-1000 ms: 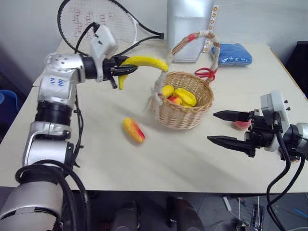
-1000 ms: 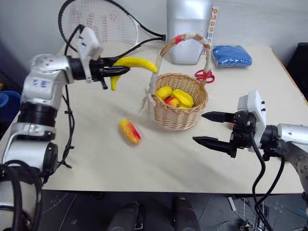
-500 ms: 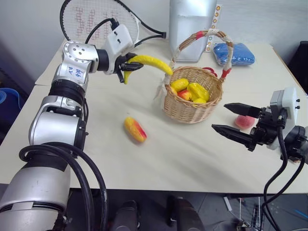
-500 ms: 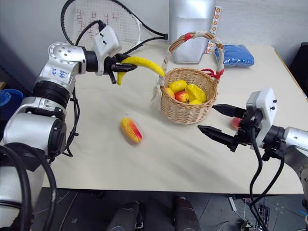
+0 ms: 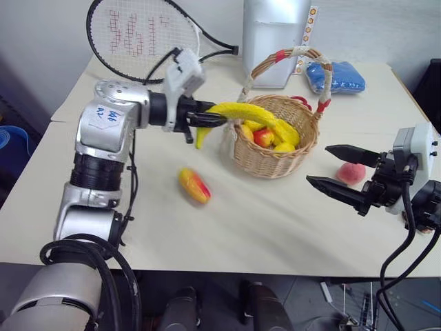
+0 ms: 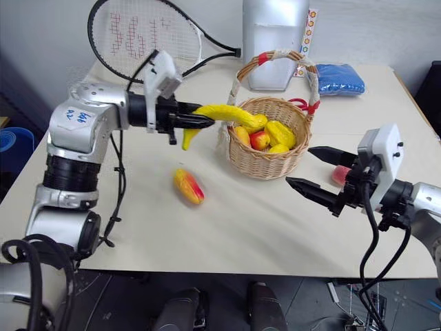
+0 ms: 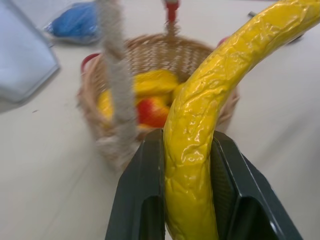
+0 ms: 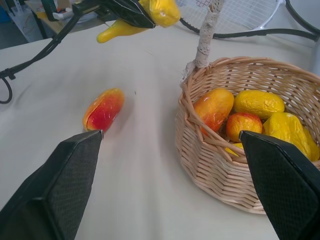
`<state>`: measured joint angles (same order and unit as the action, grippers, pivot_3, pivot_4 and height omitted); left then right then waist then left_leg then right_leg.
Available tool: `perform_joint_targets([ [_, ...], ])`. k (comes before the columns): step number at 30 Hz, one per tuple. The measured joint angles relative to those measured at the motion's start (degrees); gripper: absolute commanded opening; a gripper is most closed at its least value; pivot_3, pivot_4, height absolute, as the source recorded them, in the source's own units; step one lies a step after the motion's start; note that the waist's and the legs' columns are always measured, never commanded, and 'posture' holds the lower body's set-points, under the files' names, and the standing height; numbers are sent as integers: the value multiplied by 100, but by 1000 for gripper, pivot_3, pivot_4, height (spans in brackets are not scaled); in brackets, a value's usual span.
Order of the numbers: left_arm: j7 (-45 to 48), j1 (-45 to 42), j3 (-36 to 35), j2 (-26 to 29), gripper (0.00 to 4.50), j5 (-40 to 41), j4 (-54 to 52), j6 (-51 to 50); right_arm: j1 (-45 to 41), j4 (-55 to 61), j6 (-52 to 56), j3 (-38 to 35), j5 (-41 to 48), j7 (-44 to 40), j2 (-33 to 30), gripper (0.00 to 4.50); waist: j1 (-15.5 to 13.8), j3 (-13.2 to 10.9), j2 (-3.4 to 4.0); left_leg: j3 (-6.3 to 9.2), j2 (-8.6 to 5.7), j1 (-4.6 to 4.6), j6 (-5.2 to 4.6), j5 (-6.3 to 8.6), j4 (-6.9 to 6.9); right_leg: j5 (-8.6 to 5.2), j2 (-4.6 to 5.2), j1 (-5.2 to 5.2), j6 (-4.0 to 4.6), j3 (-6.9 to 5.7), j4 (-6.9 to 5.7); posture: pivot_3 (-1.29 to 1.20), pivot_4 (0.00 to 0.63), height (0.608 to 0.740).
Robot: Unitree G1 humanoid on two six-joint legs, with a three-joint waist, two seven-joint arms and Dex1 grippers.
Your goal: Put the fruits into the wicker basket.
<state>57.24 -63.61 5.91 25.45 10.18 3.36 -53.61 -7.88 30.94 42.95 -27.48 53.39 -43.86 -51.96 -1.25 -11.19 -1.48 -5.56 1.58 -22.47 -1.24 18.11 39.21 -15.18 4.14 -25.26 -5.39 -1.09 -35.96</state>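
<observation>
Now left fingers (image 7: 145, 200) clamp the banana (image 7: 200, 150) between them; right fingers (image 8: 55, 190) apart.

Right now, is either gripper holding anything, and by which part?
The left gripper is shut on the banana, clamped near its stem end, its long curve reaching over the wicker basket. The right gripper is open and empty.
</observation>
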Motion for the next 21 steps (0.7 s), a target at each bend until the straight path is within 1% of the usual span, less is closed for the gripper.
perform_joint_targets([
  [2, -384, 10, 119, -254, 772, 97, -456, -631, 2, -46, -2, -37, 0, -4, -1, 4500, 0, 0, 0, 0, -2, 5, -2, -1, 0, 0, -1, 0, 0, 3, 9, 0, 150, 740],
  [4, -650, -4, 149, -408, 772, 159, -627, -1058, 4, -90, -5, -68, 1, 0, -1, 4500, 0, 0, 0, 0, -2, 10, 1, -5, 0, 0, -4, 0, 1, 6, 6, 0, 150, 740],
  [8, -1652, -352, 155, -1068, 772, 59, -327, -1608, 14, -154, -28, -264, -3, 33, -2, 4500, -6, 0, 0, 3, -5, 10, 0, -9, 0, 0, -5, 0, 2, 10, 5, 0, 150, 740],
  [10, -2080, -574, 97, -1367, 772, 16, -4, -1673, 27, -153, -35, -271, -12, 36, -2, 4500, -8, 0, 0, 3, -7, 9, 0, -9, -1, 1, -5, 0, 2, 11, 8, 0, 150, 740],
  [15, -2977, -1042, -280, -2103, 772, -38, 1267, -1433, 233, -153, -56, -419, -75, 72, -1, 4500, -14, 0, 0, 3, -7, 7, 0, -9, -1, 0, -4, -1, 2, 6, 11, 0, 150, 740],
  [19, -3290, -1292, -342, -2307, 772, -49, 1942, -1105, 332, -129, -98, -433, -81, 96, 0, 4500, -2, 0, 0, 0, -6, 10, 1, -9, -3, 0, -4, -2, 2, 5, 11, 0, 150, 740],
  [21, -3401, -1345, -352, -2329, 1482, -62, 2197, -935, 400, -78, -144, -434, -80, 135, 3, 4500, 1, 0, 0, -1, -5, 10, 3, -10, -4, 0, -4, -2, 2, 6, 11, 0, 150, 740],
])
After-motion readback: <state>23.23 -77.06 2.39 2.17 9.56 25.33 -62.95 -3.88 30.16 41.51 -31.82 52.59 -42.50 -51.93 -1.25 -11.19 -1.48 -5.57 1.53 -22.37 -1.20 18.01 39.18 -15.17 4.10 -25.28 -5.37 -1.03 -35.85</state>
